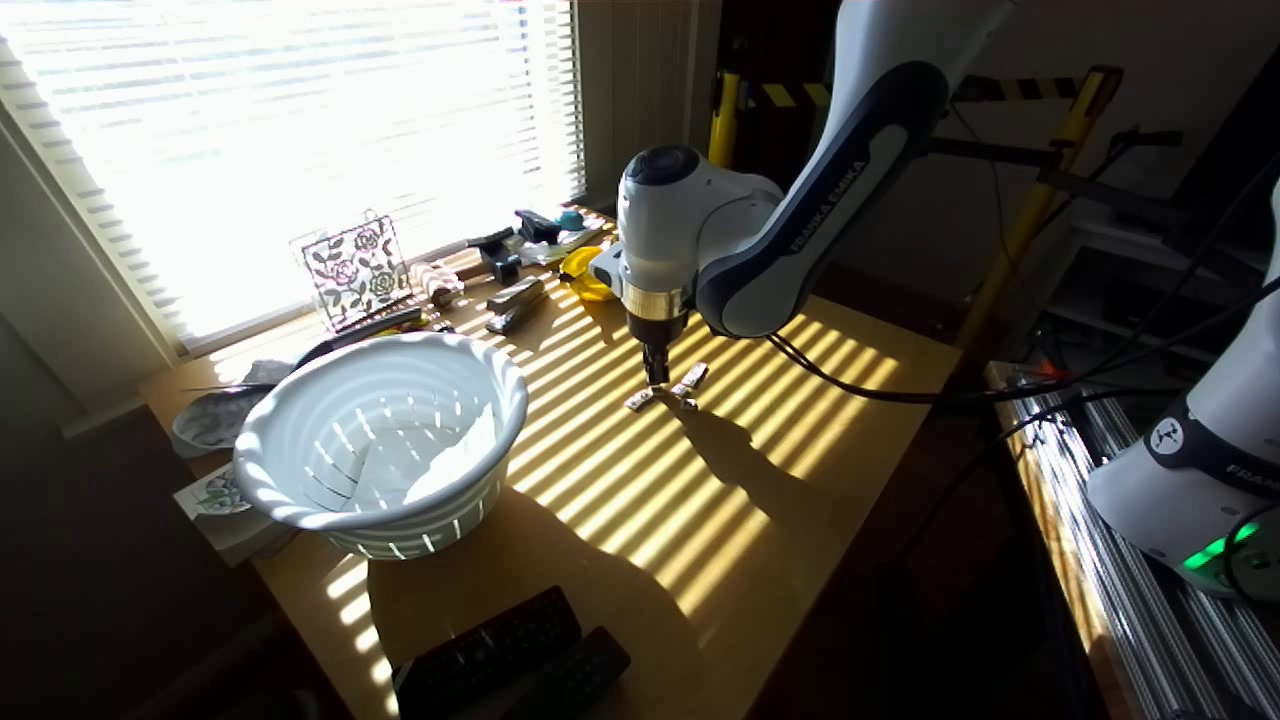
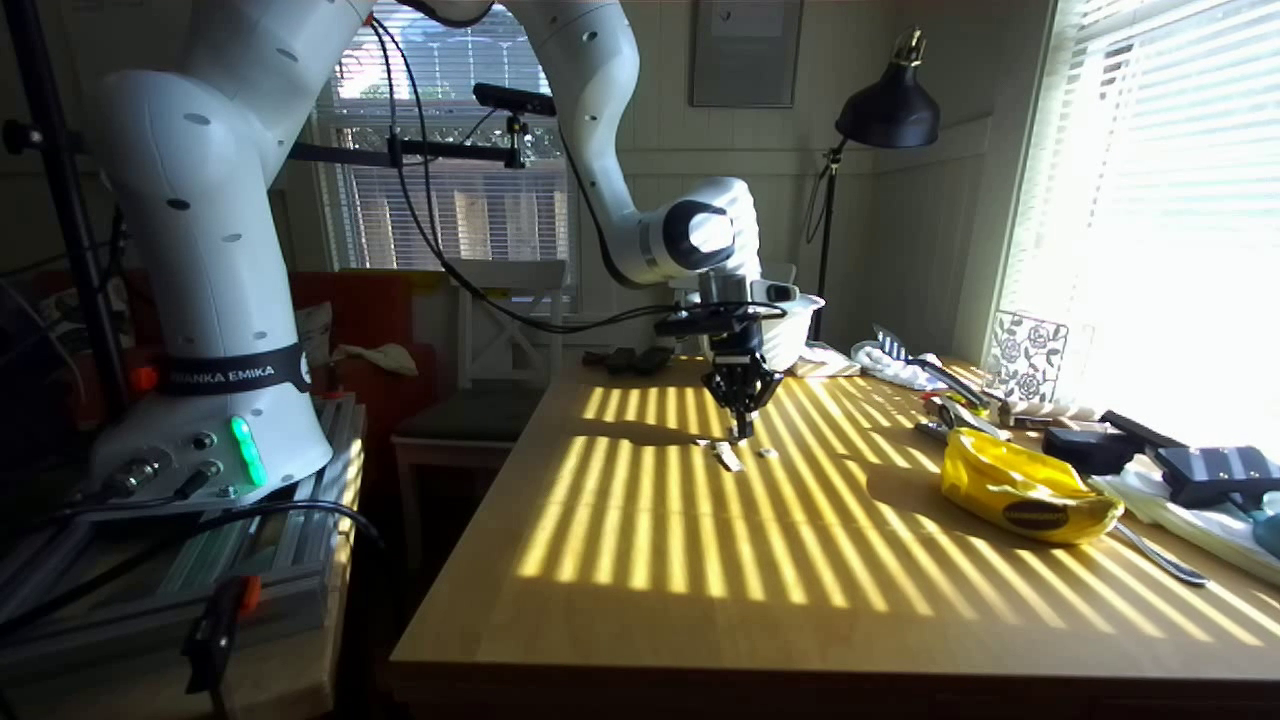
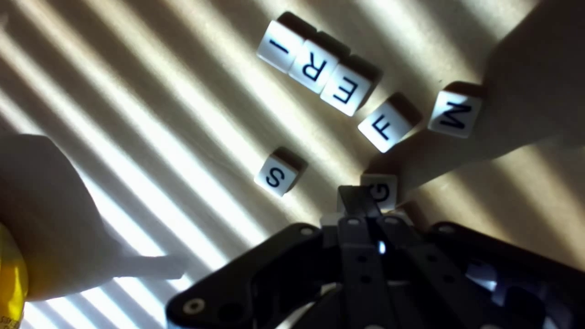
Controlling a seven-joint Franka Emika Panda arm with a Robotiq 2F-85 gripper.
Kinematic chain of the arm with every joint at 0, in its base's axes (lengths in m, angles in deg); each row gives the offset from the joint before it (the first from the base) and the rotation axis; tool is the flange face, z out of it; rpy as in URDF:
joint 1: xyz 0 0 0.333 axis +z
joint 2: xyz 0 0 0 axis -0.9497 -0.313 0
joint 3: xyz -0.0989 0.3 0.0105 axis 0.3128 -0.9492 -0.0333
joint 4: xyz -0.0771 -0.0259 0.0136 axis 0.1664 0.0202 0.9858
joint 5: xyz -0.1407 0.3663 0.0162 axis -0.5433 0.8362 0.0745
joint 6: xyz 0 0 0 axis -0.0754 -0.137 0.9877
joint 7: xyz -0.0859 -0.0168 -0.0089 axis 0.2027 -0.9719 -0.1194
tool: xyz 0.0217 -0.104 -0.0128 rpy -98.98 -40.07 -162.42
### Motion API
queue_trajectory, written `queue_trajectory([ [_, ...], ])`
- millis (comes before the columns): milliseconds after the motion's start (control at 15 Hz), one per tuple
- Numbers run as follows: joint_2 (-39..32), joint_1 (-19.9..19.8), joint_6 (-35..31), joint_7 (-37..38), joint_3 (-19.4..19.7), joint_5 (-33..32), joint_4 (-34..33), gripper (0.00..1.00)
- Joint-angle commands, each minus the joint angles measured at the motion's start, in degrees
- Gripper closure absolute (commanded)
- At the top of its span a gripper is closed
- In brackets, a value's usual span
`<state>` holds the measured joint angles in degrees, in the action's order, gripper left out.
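Pointing down: the hand (image 3: 359,198) hangs upright at the tabletop (image 2: 620,630), its fingers (image 3: 351,201) pressed together, with nothing seen in their grip.
G cube (image 3: 386,192): lies at the fingertips, partly hidden by them; whether they touch cannot be told.
Slim tip: closed fingers take up little room, which likely suits cubes this small and close together.
Row of three: the I cube (image 3: 280,47), R cube (image 3: 314,67) and E cube (image 3: 346,90) sit side by side, touching, letters up; so straight a line looks deliberate.
Loose cubes: the F cube (image 3: 385,126) is just beside the E, but turned; a cube marked M or W (image 3: 455,115) lies near it; the S cube (image 3: 275,176) is well apart. These look scattered rather than arranged.
Wrist view: alone makes the letters readable; in both exterior views they are too small.
Exterior views: both show the white slotted basket (image 1: 517,395); two remote controls (image 1: 490,645) are recognisable in an exterior view, and a black desk lamp (image 2: 888,105) in an exterior view.
Yellow banana-shaped pouch (image 2: 1030,490): whole in an exterior view, only a sliver at the wrist view's edge.
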<state>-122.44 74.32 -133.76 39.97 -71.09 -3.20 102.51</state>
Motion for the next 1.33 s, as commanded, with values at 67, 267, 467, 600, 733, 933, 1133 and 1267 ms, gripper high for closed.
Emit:
queue_trajectory([
  [67, 1.12, -1.88, 0.66, -0.91, -1.88, 1.40, 0.49, 1.00],
  [267, 1.22, -2.73, 1.46, -1.03, -2.48, 2.16, 0.50, 1.00],
  [467, 1.33, -3.45, 2.19, -1.10, -2.98, 2.53, 0.53, 1.00],
  [600, 1.64, -4.30, 2.53, -1.69, -3.92, 3.34, 0.69, 1.00],
  [733, 1.75, -5.03, 2.47, -1.94, -4.89, 4.44, 0.78, 1.00],
  [933, 1.83, -5.62, 2.79, -2.21, -5.82, 5.72, 0.73, 1.00],
  [1133, 1.61, -5.60, 3.60, -1.96, -5.88, 5.90, 0.54, 1.00],
  [1267, 1.47, -5.47, 3.98, -1.76, -5.67, 5.73, 0.50, 1.00],
])
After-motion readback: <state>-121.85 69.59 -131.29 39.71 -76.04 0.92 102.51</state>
